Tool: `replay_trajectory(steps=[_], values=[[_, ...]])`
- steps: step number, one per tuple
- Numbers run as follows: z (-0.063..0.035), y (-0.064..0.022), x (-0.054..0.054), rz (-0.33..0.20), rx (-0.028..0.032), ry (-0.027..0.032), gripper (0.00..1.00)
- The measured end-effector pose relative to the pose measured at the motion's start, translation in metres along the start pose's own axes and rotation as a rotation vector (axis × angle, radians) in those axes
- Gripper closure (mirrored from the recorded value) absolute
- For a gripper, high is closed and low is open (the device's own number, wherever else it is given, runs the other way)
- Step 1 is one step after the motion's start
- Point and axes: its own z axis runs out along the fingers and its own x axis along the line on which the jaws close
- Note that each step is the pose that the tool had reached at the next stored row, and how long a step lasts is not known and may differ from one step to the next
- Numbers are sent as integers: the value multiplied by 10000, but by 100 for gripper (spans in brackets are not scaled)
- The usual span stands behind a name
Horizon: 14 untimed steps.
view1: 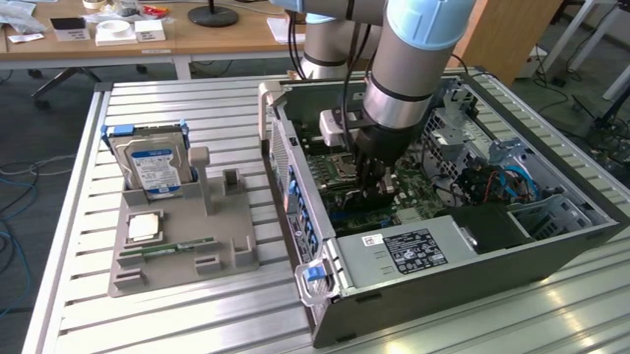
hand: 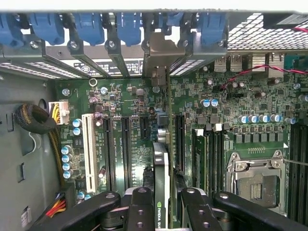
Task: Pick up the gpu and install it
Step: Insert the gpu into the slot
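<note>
Inside the open computer case (view1: 462, 243), the gripper (hand: 166, 202) is clamped on the gpu (hand: 162, 163), its two black fingers (hand: 140, 207) pressing the thin card from either side so that the card stands on edge between them, a small green logo showing on its edge. The card's silver end bracket (hand: 159, 60) reaches up to the row of blue slot clips (hand: 127, 26) at the case's rear wall, and the board runs down over the green motherboard (hand: 125, 120), in line with the dark expansion slots beside the white slot (hand: 89, 154); whether it is fully seated cannot be told. From the exterior view, the gripper (view1: 372, 184) points straight down into the case, carried by the grey arm (view1: 414, 66) with its pale blue joint cover, which comes in from above the case and hangs nearly vertical; the gpu itself is hard to make out there behind the fingers. That view also takes in what lies beside the case on the slatted metal table (view1: 197, 103): a grey parts holder (view1: 182, 258) bearing an upright hard drive (view1: 153, 166) with a blue label, a square chip (view1: 144, 227) and a green RAM stick (view1: 167, 248). Both views give the CPU socket (hand: 255, 180) near the card.
</note>
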Motion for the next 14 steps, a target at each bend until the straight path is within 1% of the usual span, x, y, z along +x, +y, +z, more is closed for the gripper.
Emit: replay_trajectory(steps=[9, 10, 11, 12, 13, 14], values=[[4, 3, 0, 0, 0, -5, 74], [13, 5, -2, 7, 3, -32, 73], [11, 5, -2, 7, 6, -21, 73], [8, 4, -1, 5, 5, -15, 67], [4, 4, 0, 3, 1, -6, 67], [4, 3, 0, 1, 1, -6, 60]])
